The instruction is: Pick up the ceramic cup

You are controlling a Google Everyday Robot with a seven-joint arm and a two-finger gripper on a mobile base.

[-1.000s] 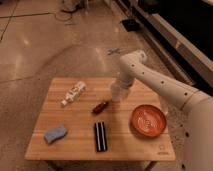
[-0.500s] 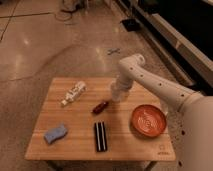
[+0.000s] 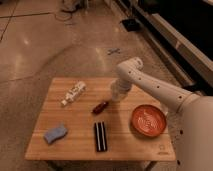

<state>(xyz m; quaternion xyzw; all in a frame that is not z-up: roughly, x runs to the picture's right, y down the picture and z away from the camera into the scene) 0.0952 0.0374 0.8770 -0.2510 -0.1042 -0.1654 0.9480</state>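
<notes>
Though the gripper hangs right at the ceramic cup, its grip is unclear; lifting remains.

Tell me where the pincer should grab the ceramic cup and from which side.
The ceramic cup stands upright near the table's far edge, mostly hidden by the pincer right over it. Probably best taken from above, across its rim or upper wall: it looks small, with no handle visible.
</notes>
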